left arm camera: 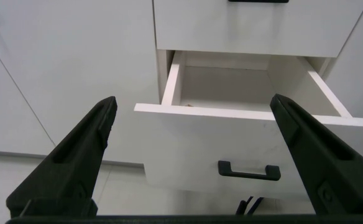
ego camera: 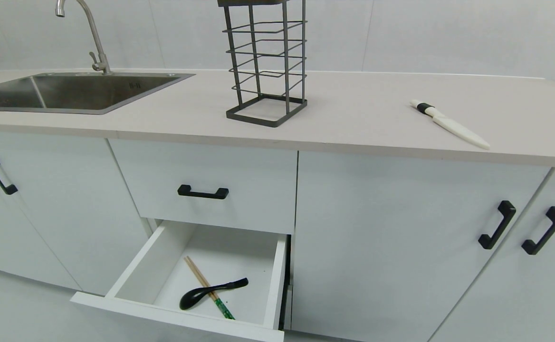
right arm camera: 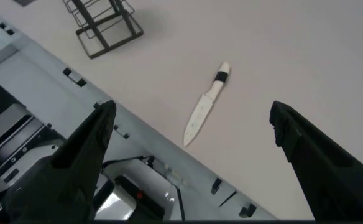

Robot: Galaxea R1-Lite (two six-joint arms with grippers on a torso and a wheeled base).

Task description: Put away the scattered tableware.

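On pale countertop [ego camera: 363, 118], white knife [ego camera: 450, 124] lies right of wire rack [ego camera: 266, 61]; sink [ego camera: 78, 90] at far left. Open lower drawer [ego camera: 177, 311] holds chopsticks [ego camera: 196, 271] and black spoon [ego camera: 192, 299], crossed. Left gripper [left arm camera: 192, 99]: fingers apart, facing the drawer's front handle [left arm camera: 248, 171]. Right gripper [right arm camera: 192, 107]: fingers apart, above knife.

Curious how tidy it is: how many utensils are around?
3: chopsticks pair and black spoon in the open drawer, white knife on the countertop; the drawer's back is hidden.

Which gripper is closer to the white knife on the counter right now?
Right. The right gripper hovers open above the knife; the left gripper faces the open drawer below the counter, well away.
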